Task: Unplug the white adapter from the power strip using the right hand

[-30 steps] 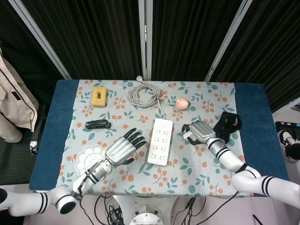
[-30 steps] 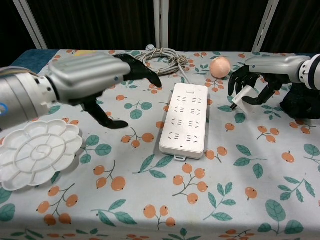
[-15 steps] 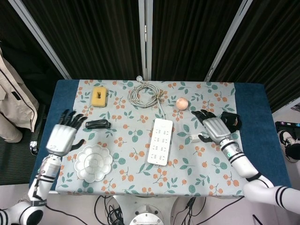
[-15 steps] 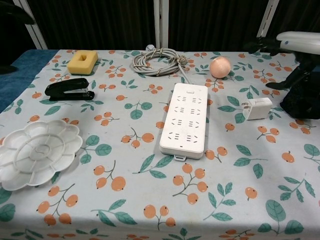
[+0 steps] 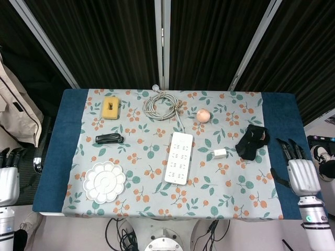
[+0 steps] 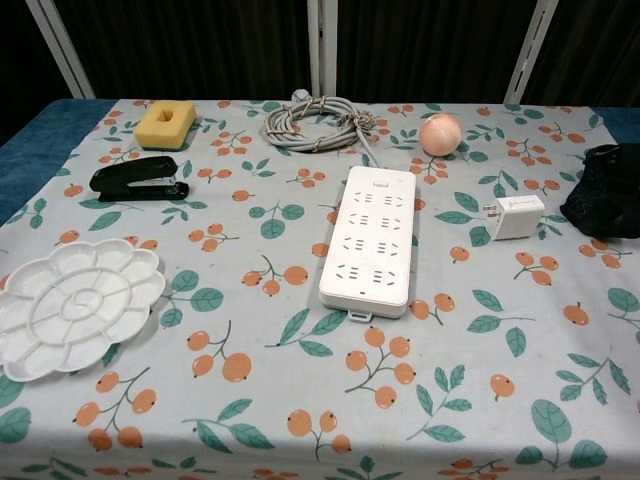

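The white adapter lies on the flowered tablecloth, unplugged — its prongs point toward the power strip but do not touch it. A black object sits just beside the adapter, at the right edge. The strip's grey cable is coiled behind, near a peach ball.

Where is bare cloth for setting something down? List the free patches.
Free: the near strip in front of the power strip and palette; also the gap between stapler and power strip. Crowded: the far edge with sponge, cable coil and ball; the right side around adapter and black cloth.
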Available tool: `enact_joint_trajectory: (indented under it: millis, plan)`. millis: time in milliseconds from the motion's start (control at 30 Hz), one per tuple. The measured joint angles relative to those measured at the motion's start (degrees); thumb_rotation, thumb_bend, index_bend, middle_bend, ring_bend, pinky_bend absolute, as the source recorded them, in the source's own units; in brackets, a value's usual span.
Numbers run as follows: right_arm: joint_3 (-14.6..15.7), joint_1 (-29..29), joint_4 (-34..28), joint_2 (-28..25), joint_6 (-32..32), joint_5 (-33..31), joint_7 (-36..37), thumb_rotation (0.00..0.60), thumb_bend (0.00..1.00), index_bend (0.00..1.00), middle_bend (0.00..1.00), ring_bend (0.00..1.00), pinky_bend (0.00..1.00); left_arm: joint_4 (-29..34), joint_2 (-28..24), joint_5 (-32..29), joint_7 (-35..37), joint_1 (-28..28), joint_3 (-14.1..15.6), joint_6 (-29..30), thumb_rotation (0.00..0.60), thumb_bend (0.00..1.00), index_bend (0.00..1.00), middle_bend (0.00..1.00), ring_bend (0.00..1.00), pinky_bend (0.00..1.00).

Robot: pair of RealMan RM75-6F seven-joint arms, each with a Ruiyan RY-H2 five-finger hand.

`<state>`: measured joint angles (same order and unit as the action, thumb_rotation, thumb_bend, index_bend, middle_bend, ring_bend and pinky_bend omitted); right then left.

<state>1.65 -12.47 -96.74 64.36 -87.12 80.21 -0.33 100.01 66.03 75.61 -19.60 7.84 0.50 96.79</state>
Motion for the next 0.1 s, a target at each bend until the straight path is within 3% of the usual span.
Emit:
enact_joint_trajectory:
  millis: [100]
  plan:
    - [1.2, 2.4, -1.4, -1.3, -1.6, 1.3, -0.1, 0.6, 0.27, 0.0, 0.1, 0.0, 0.08, 0.2, 0.3, 2.3, -0.3, -1.5, 0.9, 1.2, 0.6, 0.21, 0.18, 0.15, 0.07, 0.05]
